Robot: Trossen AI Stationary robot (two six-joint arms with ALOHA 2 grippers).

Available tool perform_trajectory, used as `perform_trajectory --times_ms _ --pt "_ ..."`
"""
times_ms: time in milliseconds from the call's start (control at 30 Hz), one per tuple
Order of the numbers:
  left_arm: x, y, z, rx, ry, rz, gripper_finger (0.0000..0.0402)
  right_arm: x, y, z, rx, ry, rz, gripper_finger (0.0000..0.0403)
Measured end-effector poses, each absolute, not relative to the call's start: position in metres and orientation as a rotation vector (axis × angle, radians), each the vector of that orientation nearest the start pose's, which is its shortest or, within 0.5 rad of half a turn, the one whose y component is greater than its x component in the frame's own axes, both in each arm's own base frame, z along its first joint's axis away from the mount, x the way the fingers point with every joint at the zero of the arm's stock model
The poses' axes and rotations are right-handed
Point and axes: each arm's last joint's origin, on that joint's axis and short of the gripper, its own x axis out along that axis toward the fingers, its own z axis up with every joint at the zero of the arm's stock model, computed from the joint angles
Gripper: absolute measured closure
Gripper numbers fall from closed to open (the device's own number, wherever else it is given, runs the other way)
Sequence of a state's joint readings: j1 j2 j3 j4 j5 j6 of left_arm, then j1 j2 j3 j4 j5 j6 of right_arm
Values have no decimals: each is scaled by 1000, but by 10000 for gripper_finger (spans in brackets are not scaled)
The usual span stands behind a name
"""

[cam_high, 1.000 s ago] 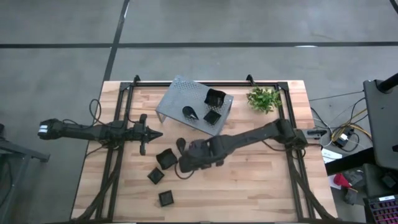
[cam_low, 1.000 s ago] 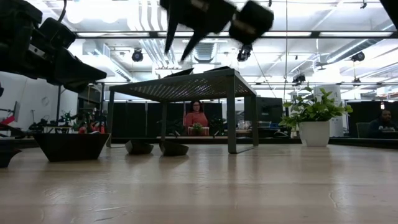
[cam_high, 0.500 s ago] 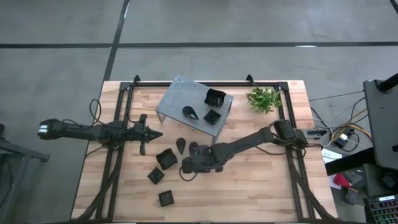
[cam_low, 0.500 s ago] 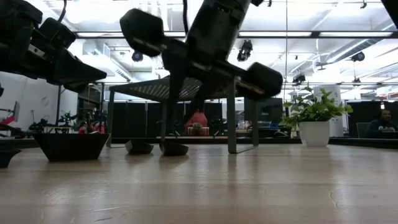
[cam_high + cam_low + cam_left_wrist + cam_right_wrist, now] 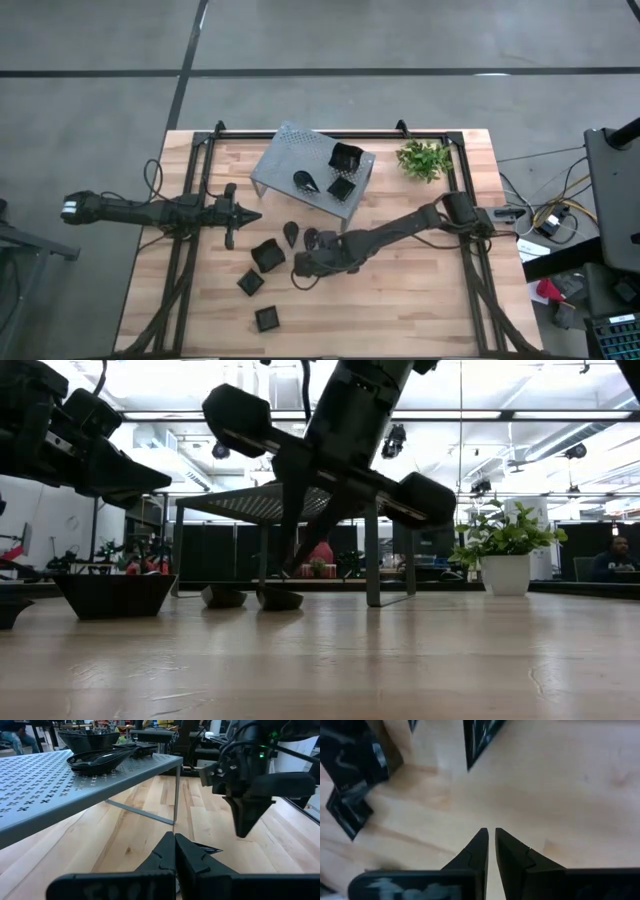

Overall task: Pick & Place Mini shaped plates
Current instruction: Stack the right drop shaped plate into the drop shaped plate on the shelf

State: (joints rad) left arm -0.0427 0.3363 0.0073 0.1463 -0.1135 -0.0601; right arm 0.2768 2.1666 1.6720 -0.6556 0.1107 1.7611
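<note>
From above, the right gripper [image 5: 298, 270] sits low over the wooden table [image 5: 420, 300] near its middle, just past a square plate [image 5: 267, 256] that lies at about nine o'clock from it. Its wrist camera shows the two fingers [image 5: 479, 851] nearly together with a thin gap between them, bare wood beneath and nothing pinched. A teardrop plate [image 5: 291, 234] lies at about twelve o'clock from the gripper, and two more square plates [image 5: 251, 283] [image 5: 266, 319] lie toward seven o'clock. The grey shelf [image 5: 285, 155] stands at the far side of the table and carries three plates on top: a teardrop one [image 5: 303, 180] and two square ones [image 5: 346, 156] [image 5: 341, 187]. A potted plant [image 5: 424, 159] stands at three o'clock from the shelf. The left gripper [image 5: 250, 215] waits over the table's left side, jaws pressed together and holding nothing.
</note>
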Motion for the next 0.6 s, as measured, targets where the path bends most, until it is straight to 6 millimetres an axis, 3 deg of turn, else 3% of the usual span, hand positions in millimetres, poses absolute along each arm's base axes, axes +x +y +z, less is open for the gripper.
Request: perform_trajectory --times_ms 233,400,600 --pt "117 -2 151 -46 181 76 401 445 112 172 1219 841 -724 371" --pt "117 -2 151 -46 181 76 401 443 108 163 1329 814 -792 365" --pt "117 -2 151 -46 182 76 401 451 102 162 1502 742 -741 327"
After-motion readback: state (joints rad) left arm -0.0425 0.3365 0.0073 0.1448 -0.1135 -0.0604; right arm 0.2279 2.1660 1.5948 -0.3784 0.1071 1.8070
